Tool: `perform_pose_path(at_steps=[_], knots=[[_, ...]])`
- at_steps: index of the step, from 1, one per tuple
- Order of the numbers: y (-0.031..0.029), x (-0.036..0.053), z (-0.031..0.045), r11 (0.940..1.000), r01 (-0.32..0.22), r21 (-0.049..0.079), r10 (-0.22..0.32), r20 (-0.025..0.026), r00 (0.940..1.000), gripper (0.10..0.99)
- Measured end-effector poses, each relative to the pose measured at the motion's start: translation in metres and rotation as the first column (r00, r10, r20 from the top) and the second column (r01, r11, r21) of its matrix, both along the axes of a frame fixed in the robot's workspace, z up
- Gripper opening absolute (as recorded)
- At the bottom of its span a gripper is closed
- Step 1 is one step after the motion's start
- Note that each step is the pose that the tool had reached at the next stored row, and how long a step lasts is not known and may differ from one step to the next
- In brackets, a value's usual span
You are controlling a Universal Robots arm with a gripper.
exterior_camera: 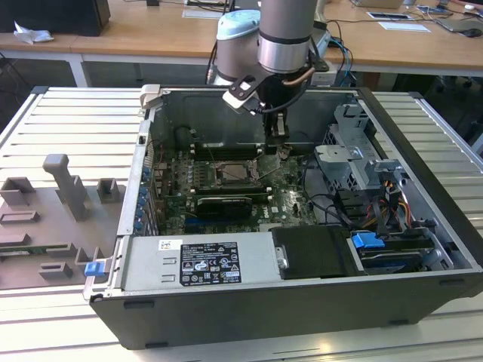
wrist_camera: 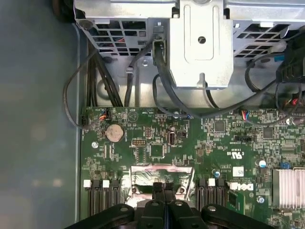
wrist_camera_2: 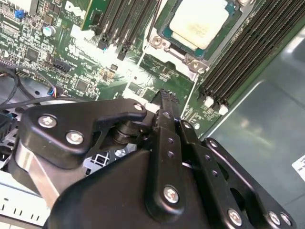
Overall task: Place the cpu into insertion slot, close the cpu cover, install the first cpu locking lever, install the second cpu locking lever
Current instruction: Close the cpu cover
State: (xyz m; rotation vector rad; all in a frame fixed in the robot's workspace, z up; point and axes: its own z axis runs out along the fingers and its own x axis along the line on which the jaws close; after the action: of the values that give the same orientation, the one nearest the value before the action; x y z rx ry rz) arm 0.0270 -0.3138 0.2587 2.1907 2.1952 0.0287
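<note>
Pale cpu (wrist_camera_2: 198, 21) sits in insertion slot (wrist_camera_2: 181, 55); closed pincer (wrist_camera_2: 164, 98) near its rim.

The arm (exterior_camera: 287, 26) is a thick cylinder of brushed silver-grey metal with a darker band near its lower end. A pale blue rounded cap (exterior_camera: 235, 26) sits on the joint beside it. A short copper-coloured cable (exterior_camera: 303, 76) curves under the wrist, next to a small white-edged block (exterior_camera: 240, 93). The gripper (exterior_camera: 278, 143) is matt black. In the second wrist view its linkage bars (wrist_camera_2: 76, 126) are flat with rounded ends, pinned with shiny silver screws (wrist_camera_2: 170, 194), and a strip of bare metal (wrist_camera_2: 28, 164) shows beneath them
</note>
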Motion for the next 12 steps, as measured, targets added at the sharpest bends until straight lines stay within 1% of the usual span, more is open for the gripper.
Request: perform_pose_path(at_steps=[3,7,10,12], knots=[[0.0,0.0076,-0.0006,1.0,0.0,0.0,0.0,0.0001,1.0,0.106],[0.0004,0.0154,-0.0017,1.0,-0.001,0.0,0.001,0.0001,1.0,0.106],[0.0013,0.0245,-0.0033,1.0,-0.001,0.0,0.001,0.0001,1.0,0.106],[0.0018,0.0278,-0.0039,1.0,-0.001,0.0,0.001,0.0001,1.0,0.106]])
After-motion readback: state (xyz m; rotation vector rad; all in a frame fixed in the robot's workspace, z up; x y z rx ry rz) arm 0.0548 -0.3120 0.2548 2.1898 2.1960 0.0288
